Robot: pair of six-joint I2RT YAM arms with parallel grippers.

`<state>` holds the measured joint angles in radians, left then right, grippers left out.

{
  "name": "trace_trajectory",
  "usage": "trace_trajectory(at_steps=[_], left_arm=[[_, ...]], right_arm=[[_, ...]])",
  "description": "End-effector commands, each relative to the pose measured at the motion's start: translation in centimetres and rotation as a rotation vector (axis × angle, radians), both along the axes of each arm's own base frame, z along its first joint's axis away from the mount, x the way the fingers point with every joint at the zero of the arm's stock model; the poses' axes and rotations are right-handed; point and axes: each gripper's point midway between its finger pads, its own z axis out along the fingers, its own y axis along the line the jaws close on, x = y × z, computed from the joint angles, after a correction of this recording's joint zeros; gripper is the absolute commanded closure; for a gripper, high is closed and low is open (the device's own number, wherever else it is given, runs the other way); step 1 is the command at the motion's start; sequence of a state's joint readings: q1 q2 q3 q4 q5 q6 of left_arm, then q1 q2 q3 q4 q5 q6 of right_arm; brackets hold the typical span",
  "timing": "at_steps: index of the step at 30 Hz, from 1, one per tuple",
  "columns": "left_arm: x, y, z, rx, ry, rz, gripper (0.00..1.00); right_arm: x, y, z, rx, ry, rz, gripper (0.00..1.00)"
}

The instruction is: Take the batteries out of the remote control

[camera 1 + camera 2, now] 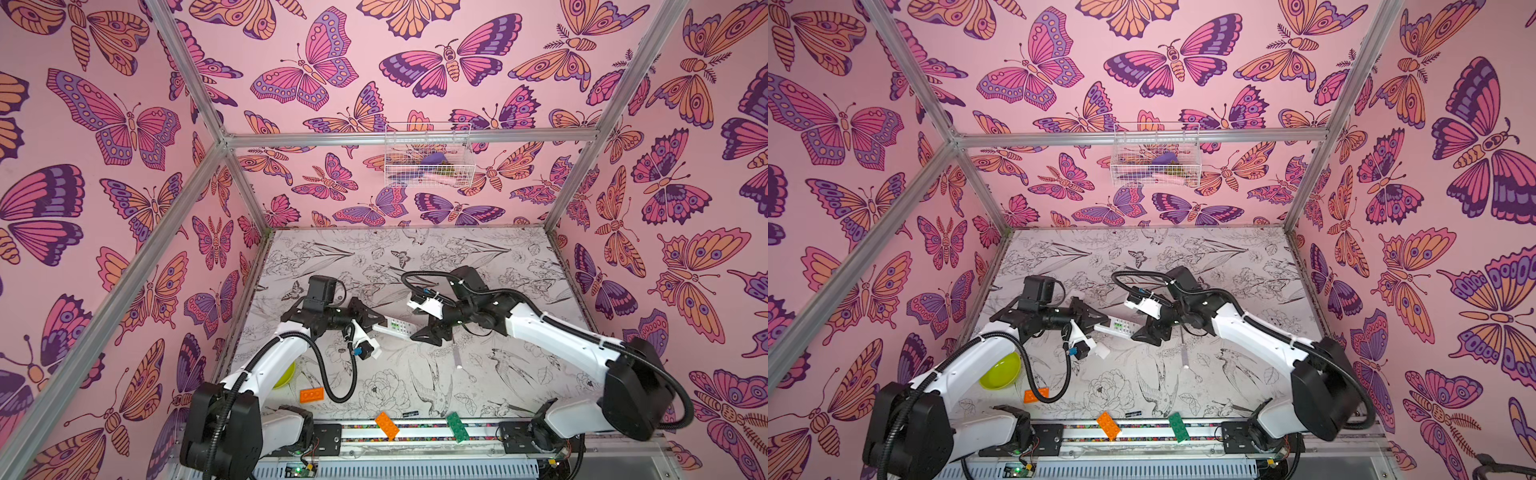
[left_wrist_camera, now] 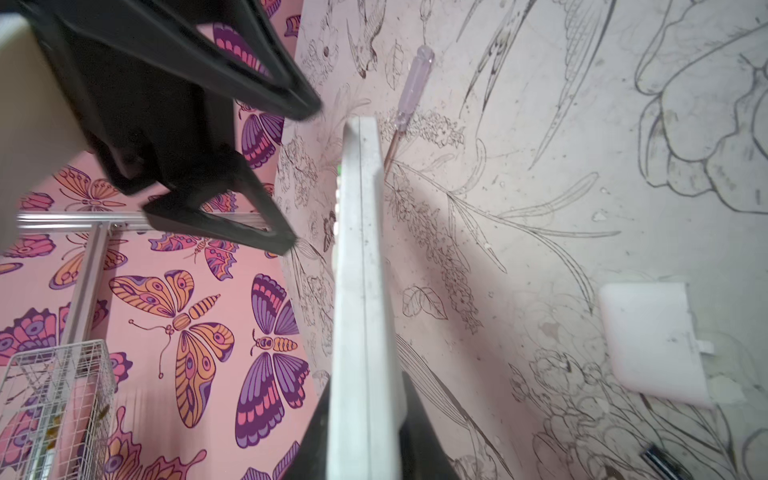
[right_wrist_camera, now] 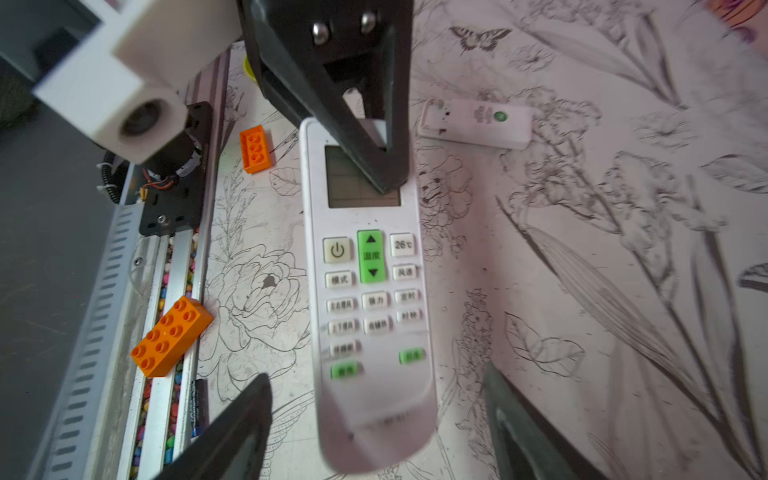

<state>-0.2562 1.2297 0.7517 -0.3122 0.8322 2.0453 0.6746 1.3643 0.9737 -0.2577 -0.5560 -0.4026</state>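
The white remote control [image 3: 365, 291] is held above the table, buttons toward the right wrist camera. My left gripper [image 2: 363, 399] is shut on its display end, with one finger [image 3: 365, 145] lying across the screen. In both top views the remote [image 1: 397, 326] [image 1: 1119, 326] bridges the two grippers. My right gripper [image 3: 376, 376] is open, its jaws standing wide on either side of the remote's lower end without touching it. One black battery [image 3: 199, 407] lies on the table by the front rail, and shows as a small dark bar [image 1: 409, 412] in a top view.
A second white remote [image 3: 476, 122] lies on the table. So do a white cover [image 2: 652, 340] and a clear-handled screwdriver [image 2: 409, 87]. Orange bricks [image 3: 170, 336] [image 3: 254, 148], a green brick [image 1: 457, 427] and a yellow-green bowl [image 1: 1000, 370] sit near the front. A wire basket [image 1: 428, 153] hangs on the back wall.
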Motion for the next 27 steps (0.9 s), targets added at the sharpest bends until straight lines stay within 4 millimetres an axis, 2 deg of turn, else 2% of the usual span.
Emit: trace_trajectory(at_steps=[1, 6, 8, 11, 14, 17, 21, 24, 25, 27], left_arm=[[0.1, 0.8, -0.9, 0.008, 0.174, 0.161, 1.0], [1.7, 1.1, 0.9, -0.062, 0.539, 0.482, 1.0], [2.0, 1.0, 0.9, -0.048, 0.707, 0.585, 1.0], [2.1, 0.3, 2.0, -0.061, 0.984, 0.734, 1.0], [3.2, -0.3, 3.0, -0.132, 1.187, 0.876, 1.0], [4.1, -1.0, 3.3, -0.206, 1.344, 0.965, 1.0], [5.1, -2.3, 2.2, -0.249, 1.584, 1.041, 1.0], [6.1, -2.5, 0.2, -0.256, 1.778, 1.205, 1.0], [5.9, -2.9, -0.2, -0.251, 1.844, 1.212, 1.0], [4.9, -4.0, 0.4, -0.247, 1.897, 1.091, 1.0]], right_arm=[[2.6, -2.2, 1.8, 0.052, -0.117, -0.175, 0.01], [3.9, -5.6, 4.8, 0.177, -0.186, -0.386, 0.01], [5.6, -7.9, 5.5, 0.243, -0.17, -0.574, 0.01], [6.9, -10.9, 4.8, 0.308, -0.029, -0.803, 0.01], [6.9, -10.9, 3.5, 0.281, 0.034, -0.792, 0.01], [7.8, -11.7, 2.9, 0.293, 0.067, -0.887, 0.01], [8.6, -13.0, 2.3, 0.287, 0.066, -0.971, 0.01], [8.9, -13.6, 1.4, 0.279, 0.134, -1.018, 0.01], [8.6, -13.3, 1.1, 0.279, 0.165, -1.0, 0.01], [8.2, -12.8, 0.7, 0.291, 0.205, -0.978, 0.01]])
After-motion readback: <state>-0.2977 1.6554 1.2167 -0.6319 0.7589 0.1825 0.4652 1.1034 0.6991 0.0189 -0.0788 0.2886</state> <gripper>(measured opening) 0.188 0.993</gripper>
